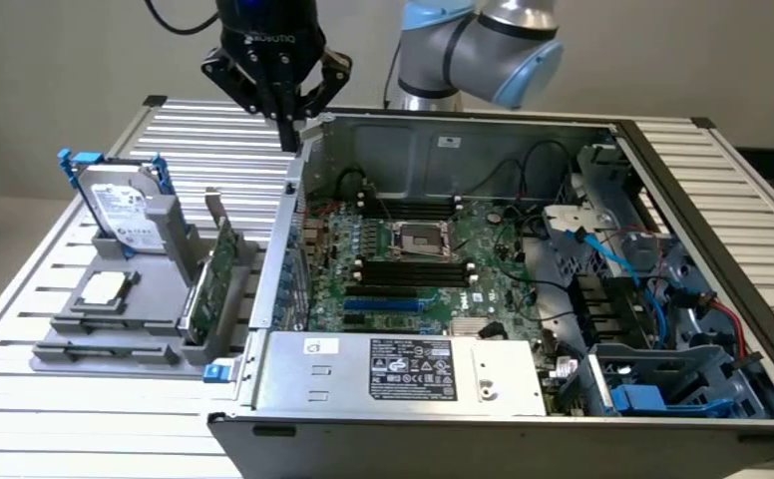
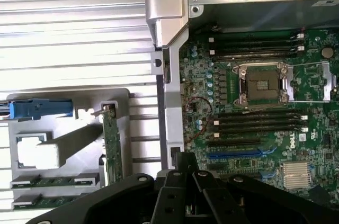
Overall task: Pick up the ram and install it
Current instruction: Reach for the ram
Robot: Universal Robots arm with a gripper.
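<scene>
Fingers [image 1: 286,118] are pressed together, tips meeting, and I can make out nothing gripped. The gripper [image 1: 288,138] [image 2: 186,168] hangs pointing down, above the case [image 1: 360,394] wall on the exterior view's left, near the far corner.

The ram [image 2: 46,182] lies flat in a slot of the grey holder [image 1: 148,319] [image 2: 74,134] outside the case, well apart from the gripper. A second stick [image 2: 45,200] sits in the next slot just beside it.

Same holder:
- The expansion card [image 1: 208,289] [image 2: 112,144] stands on edge.
- The hard drive [image 1: 124,215] with blue rails is propped upright.
- A processor chip [image 1: 103,289] [image 2: 36,155] lies flat.

Inside the case, the motherboard [image 1: 401,299] [image 2: 201,102] is exposed. Black memory slots [image 1: 414,269] [image 2: 259,123] run beside the CPU socket [image 1: 421,238] [image 2: 263,82]. Everything sits on a slatted metal table [image 1: 28,339] [image 2: 74,23].
</scene>
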